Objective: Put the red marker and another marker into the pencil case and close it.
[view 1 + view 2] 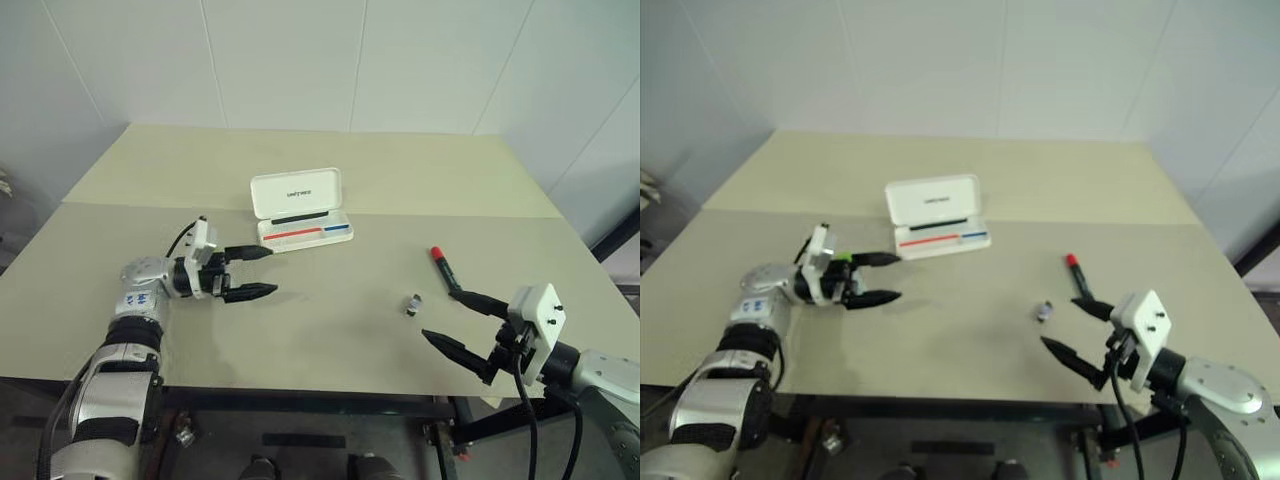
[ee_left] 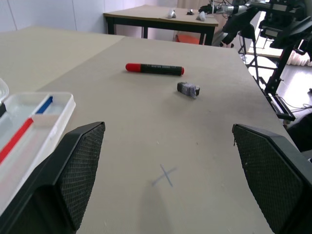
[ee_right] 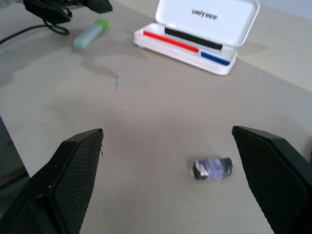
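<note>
Nearest the head camera, the right hand (image 1: 458,322) hangs over the bench's near right edge, its two black fingers spread wide apart with nothing between them, pointing level toward the bench's middle. The left hand (image 1: 262,272) is held level over the left part of the bench, its fingers also wide apart and empty, aimed across toward the right side. The bench (image 1: 340,330) is a flat pale beige top with a seam running side to side across it; white panelled walls close the room behind it. The flat white hard-plastic pencil case (image 1: 300,207) lies open near the middle, its tray just on the near side of the seam, lid upright, red and blue stripes in its tray. The short red-and-black marker (image 1: 446,271) lies toward the right edge, just beyond the right hand, with a small grey-black piece (image 1: 411,304) close by it.

In the left wrist view, the red marker (image 2: 154,69) lies on bare bench well beyond the spread fingers, the grey piece (image 2: 188,89) just beside it; a corner of the case's tray (image 2: 44,127) shows to one side. Another table stands farther off in the room.

In the right wrist view, the stubby light green marker (image 3: 91,33) lies on the bench near the left hand and well apart from the open case (image 3: 210,29); the grey piece (image 3: 211,168) sits between the parted fingers' line, untouched.
</note>
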